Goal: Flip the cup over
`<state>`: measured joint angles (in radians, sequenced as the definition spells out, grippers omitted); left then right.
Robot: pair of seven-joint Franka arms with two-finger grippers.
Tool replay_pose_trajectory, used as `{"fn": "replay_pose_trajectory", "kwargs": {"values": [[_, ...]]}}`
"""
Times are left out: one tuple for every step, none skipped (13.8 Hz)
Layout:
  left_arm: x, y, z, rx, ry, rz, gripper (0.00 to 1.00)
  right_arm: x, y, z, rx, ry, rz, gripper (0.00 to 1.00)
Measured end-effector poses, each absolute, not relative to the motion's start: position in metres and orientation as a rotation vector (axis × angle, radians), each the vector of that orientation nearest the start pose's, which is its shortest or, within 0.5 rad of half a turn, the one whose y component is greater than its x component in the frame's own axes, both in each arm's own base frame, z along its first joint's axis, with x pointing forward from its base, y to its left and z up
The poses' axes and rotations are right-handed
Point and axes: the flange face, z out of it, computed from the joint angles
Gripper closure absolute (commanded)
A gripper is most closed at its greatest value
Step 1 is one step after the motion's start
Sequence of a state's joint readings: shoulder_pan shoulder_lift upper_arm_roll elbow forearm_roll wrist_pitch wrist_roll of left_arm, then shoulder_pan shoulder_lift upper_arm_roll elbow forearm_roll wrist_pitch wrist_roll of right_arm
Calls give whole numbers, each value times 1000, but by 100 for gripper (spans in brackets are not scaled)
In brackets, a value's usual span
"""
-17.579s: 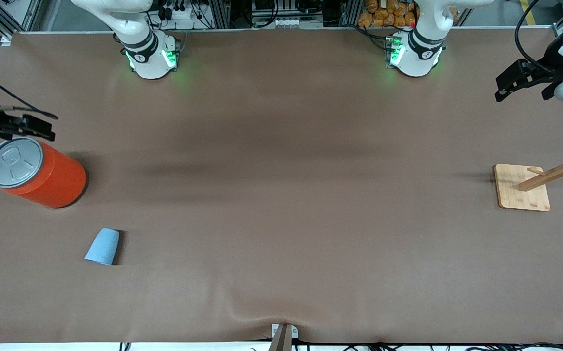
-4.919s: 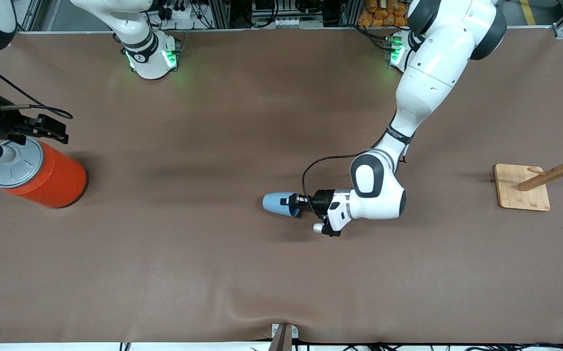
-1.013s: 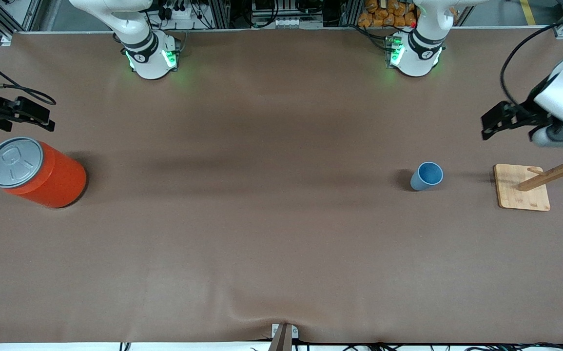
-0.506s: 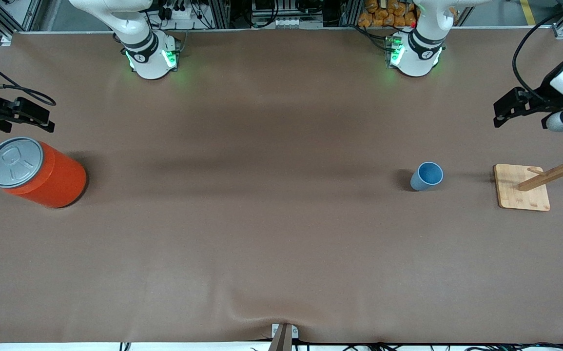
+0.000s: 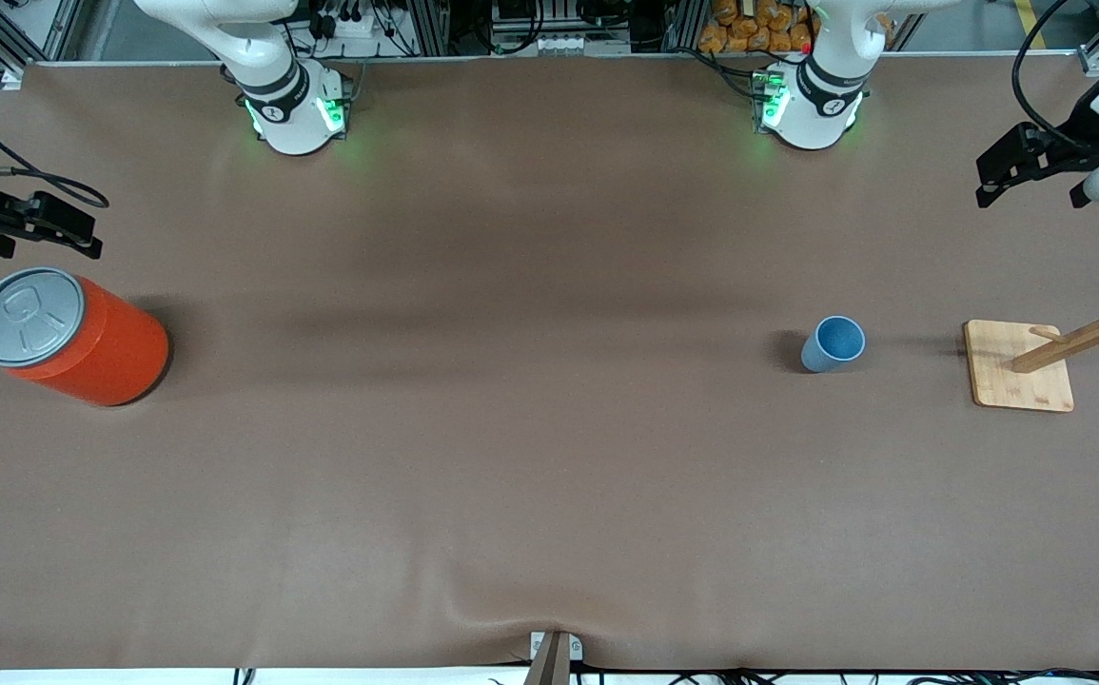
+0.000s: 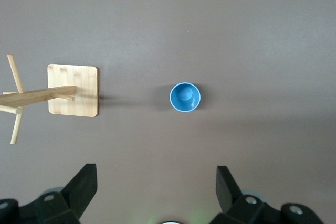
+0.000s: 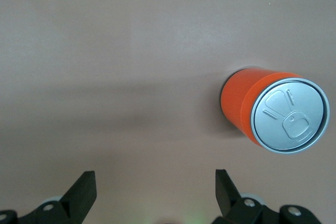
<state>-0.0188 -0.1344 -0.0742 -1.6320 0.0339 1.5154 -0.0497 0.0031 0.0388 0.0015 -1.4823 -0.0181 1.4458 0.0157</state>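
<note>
The small light-blue cup [image 5: 833, 344] stands upright on the brown table, mouth up, its darker blue inside showing; it also shows in the left wrist view [image 6: 185, 97]. My left gripper [image 5: 1004, 174] is open and empty, high over the table's edge at the left arm's end, well apart from the cup; in its own view [image 6: 156, 186] the fingers stand wide apart. My right gripper [image 5: 45, 226] is open and empty, up at the right arm's end beside the orange can; its own view [image 7: 156, 188] shows the fingers wide apart.
A large orange can [image 5: 73, 337] with a grey lid stands at the right arm's end, also in the right wrist view [image 7: 273, 114]. A wooden peg stand on a square base [image 5: 1020, 366] stands beside the cup at the left arm's end, also in the left wrist view [image 6: 72, 89].
The cup went from lying on its side near the can to upright beside the wooden stand. Over the last second my left gripper rose and drew back toward its base; the right arm stayed still.
</note>
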Motion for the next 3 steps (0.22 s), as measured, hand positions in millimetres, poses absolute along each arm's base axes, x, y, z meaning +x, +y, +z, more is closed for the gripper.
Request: {"fn": "replay_pose_trajectory", "kwargs": {"values": [[504,-46,662,-3098,63,-31,0,554,0,633,-3158,20,120,0],[504,-46,662,-3098,63,-25,0,554,0,633,-3158,20,120,0],[503,-46,661,-3098,62,-14,0,554,0,633,-3158,20,120,0]]}}
